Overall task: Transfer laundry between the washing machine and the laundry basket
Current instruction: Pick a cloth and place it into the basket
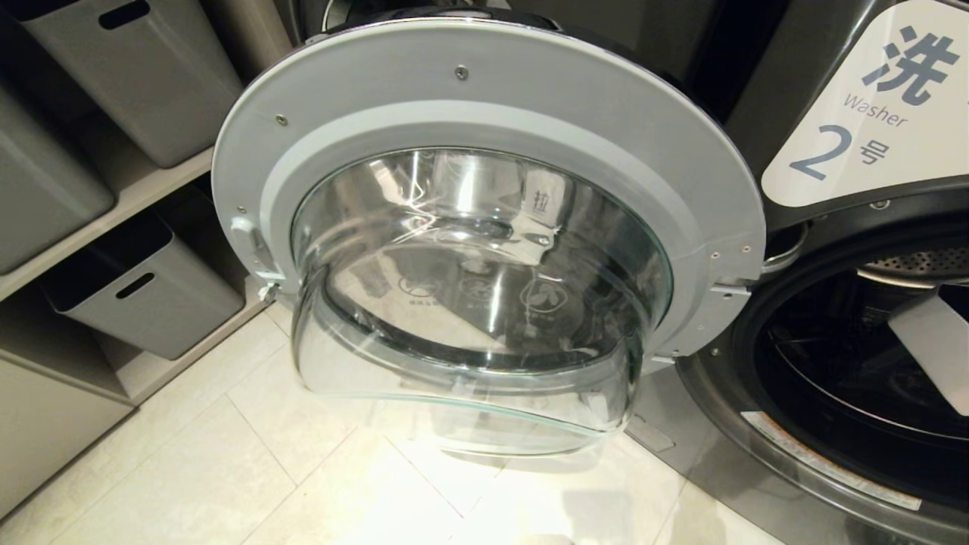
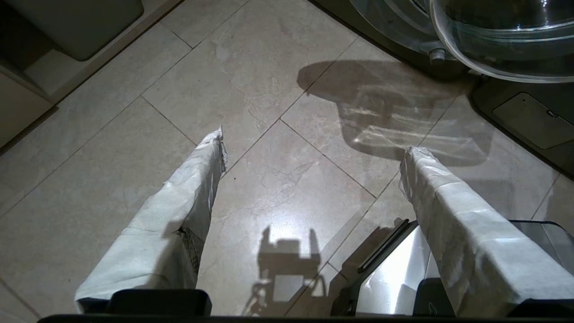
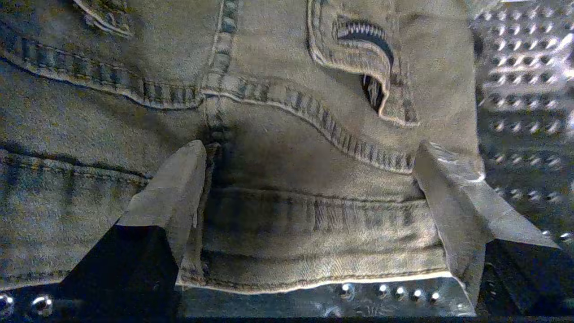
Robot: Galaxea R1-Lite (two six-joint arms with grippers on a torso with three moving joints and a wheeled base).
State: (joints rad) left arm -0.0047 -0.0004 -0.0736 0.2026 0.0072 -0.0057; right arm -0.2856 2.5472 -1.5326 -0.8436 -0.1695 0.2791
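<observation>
Head view: we see the washing machine [image 1: 855,356] with its door [image 1: 484,227] swung open. Left wrist: left gripper [image 2: 309,152] spread, empty, over floor. Right wrist: right gripper [image 3: 309,152] spread astride jeans [image 3: 269,134] on the drum wall [image 3: 524,89]; next, we judge, clamp and lift.

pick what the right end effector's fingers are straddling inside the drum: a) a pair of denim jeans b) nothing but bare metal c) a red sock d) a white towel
a, the right end effector stands open with one finger on each side of a seamed, zippered stretch of faded denim jeans lying against the perforated drum wall.
</observation>
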